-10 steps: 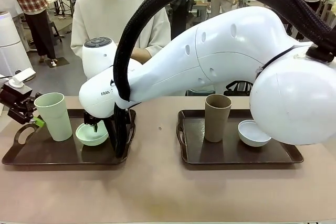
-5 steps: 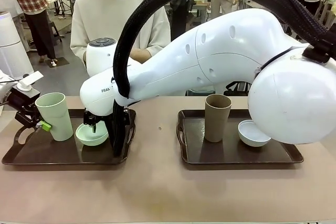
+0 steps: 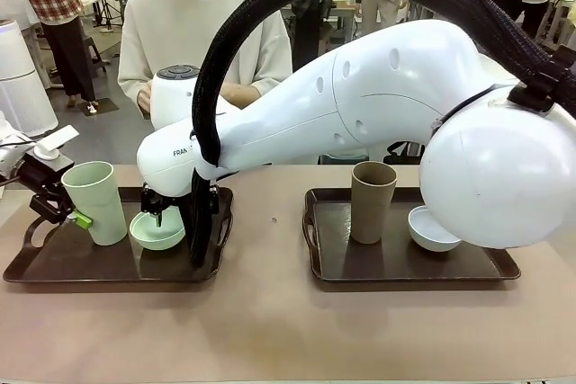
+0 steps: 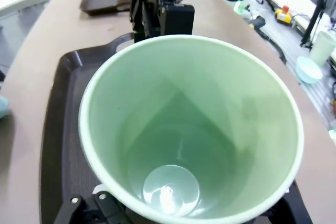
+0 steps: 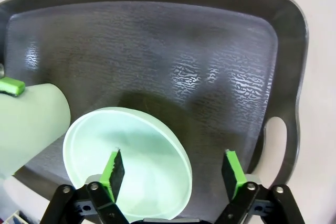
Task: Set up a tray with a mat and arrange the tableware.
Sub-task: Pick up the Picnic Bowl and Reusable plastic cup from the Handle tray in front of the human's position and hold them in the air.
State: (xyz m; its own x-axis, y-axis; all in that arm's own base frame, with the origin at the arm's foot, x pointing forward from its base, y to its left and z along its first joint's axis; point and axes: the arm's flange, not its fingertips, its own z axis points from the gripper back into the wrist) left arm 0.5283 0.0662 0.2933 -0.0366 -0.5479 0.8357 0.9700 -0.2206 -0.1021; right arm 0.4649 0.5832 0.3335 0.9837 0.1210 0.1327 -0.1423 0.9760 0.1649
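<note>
Both trays (image 3: 81, 263) are filled, but no mat down yet — right gripper (image 5: 172, 157) open over green bowl (image 5: 128, 163), left gripper (image 3: 79, 216) around green tumbler (image 3: 97, 200), tightness I can't tell.

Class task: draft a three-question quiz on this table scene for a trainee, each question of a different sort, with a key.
1. Short answer: which vessel is the left gripper at?
2. Multiple choice: where are the fingers of the right gripper relative to the green bowl? A) both inside it; B) one inside, one outside its rim; C) both outside it.
3. True or false: the brown tumbler and the pale bowl stand side by side on one tray.
Key: 1. The mint-green tumbler. 2. B. 3. True.
</note>
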